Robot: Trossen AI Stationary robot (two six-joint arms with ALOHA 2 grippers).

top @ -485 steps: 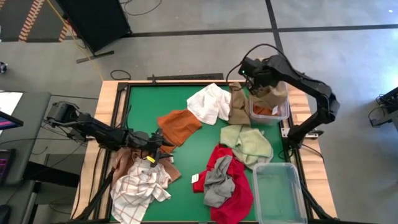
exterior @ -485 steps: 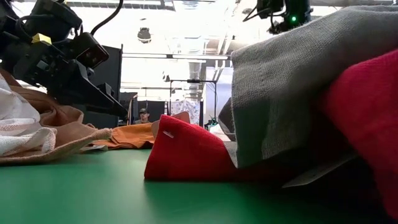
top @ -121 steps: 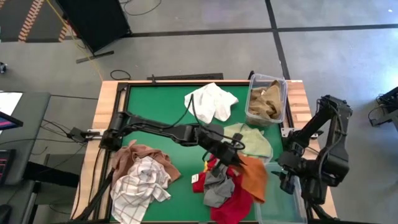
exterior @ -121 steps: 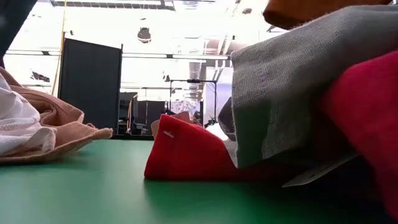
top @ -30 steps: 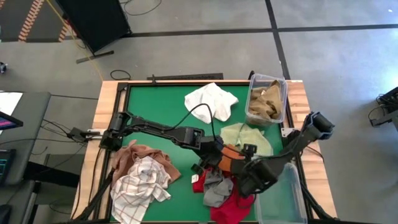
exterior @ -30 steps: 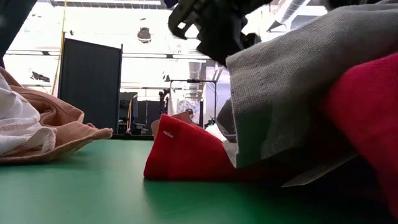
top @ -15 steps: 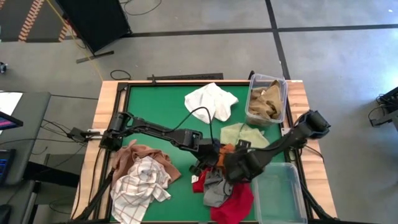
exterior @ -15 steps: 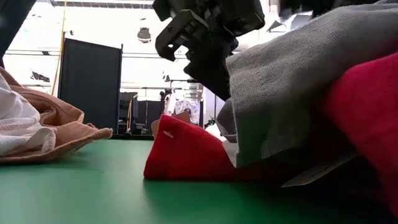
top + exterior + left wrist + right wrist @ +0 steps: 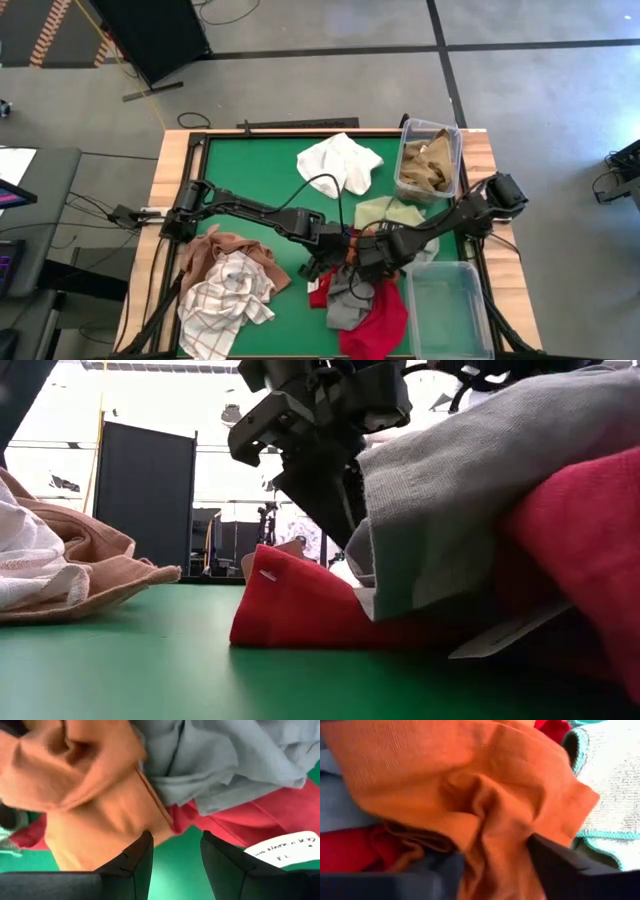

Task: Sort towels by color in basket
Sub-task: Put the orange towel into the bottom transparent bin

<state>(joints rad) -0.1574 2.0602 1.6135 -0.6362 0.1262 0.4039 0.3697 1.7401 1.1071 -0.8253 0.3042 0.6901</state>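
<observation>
Snagging is threatening mid-counter (image 9: 250, 170), where right jaws are closing on the orange towel (image 9: 485, 795), left jaws' state being untellable, and lifting risks dragging the grey towel (image 9: 210, 755) or red towel (image 9: 300, 610).

You have two dark, near-black arms built of slim jointed links with rounded joint housings. The left arm (image 9: 250, 208) carries a thin black cable that loops up off it and runs toward its wrist. The right arm (image 9: 470, 212) has a bulky rounded housing at its outer end. Your left gripper (image 9: 172, 860) shows two matte black fingers (image 9: 134, 862) with broad, smooth, slightly tapered faces and bevelled edges.
</observation>
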